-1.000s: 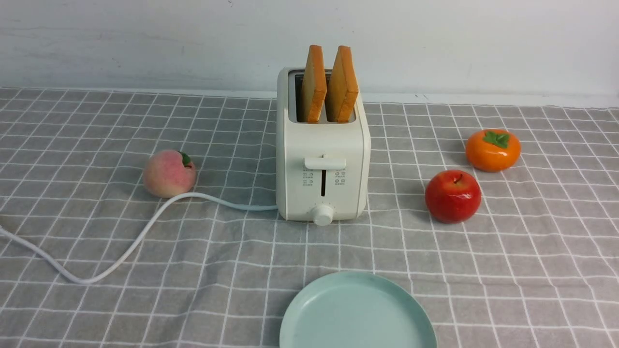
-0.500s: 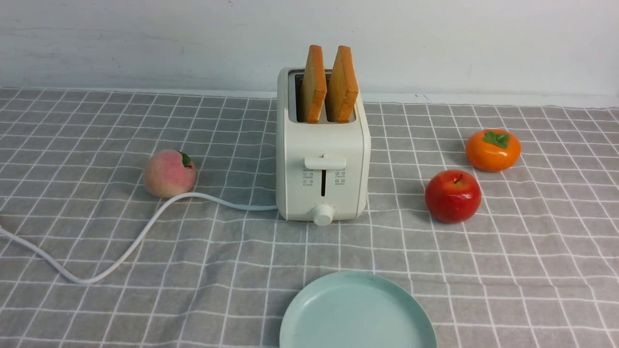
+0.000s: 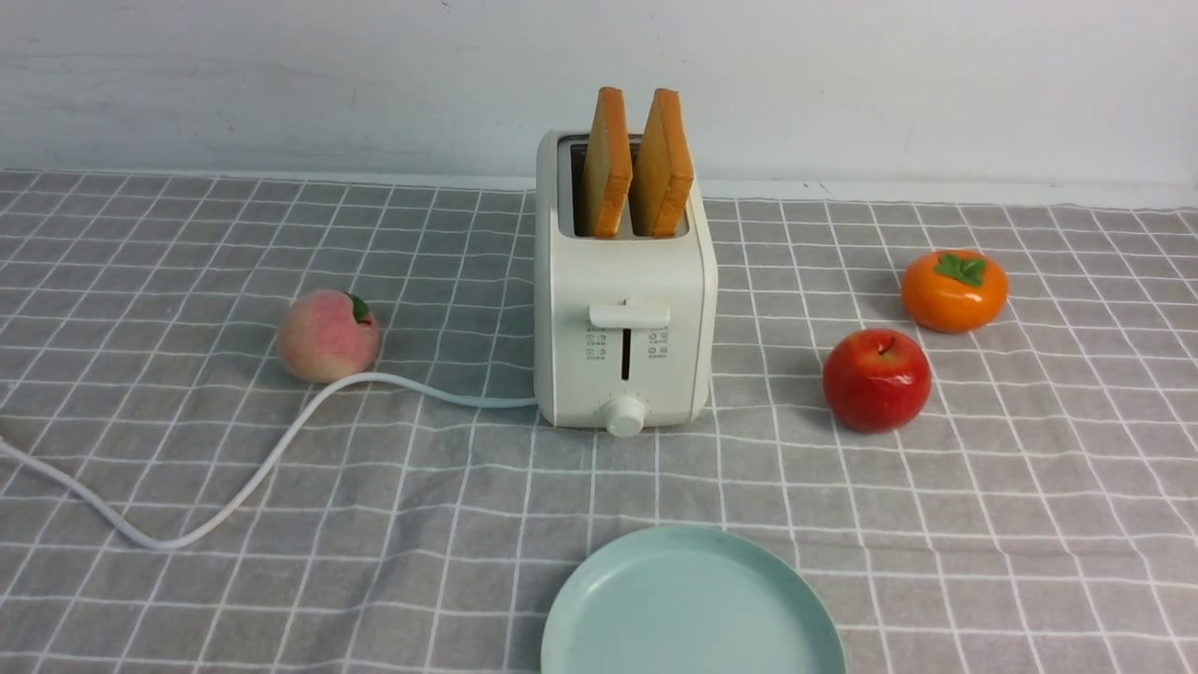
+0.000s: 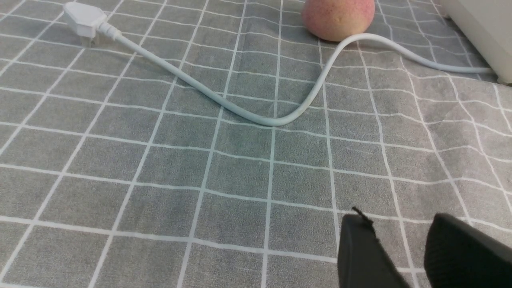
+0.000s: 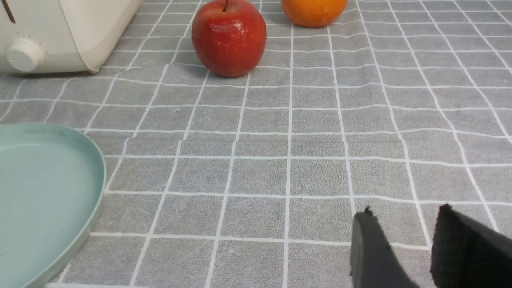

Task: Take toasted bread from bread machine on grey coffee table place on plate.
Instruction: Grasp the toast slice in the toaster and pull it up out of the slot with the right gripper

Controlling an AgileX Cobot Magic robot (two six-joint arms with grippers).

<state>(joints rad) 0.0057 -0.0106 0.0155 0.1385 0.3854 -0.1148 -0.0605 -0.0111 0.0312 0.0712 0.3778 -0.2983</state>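
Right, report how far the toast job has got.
Done: nothing yet. Both slices of toasted bread stand in the bread machine, and the plate is bare. In hand: nothing; the left gripper and right gripper hang over the grey coffee table, jaws apart and empty. Left: lift each slice out and lay it on the plate.

The grey coffee table (image 3: 187, 580) shows grey cloth with a white grid; the bread machine (image 3: 622, 281) is cream-white, its cord (image 3: 262, 468) white, and the toasted bread (image 3: 608, 159) pale golden with orange-brown crusts. Left of the bread machine the peach (image 3: 328, 335) is pink-yellow. Right of it the apple (image 3: 877, 379) is red and the persimmon (image 3: 954, 290) orange with green leaves, and in front of it the plate (image 3: 693, 608) is plain mint-green.
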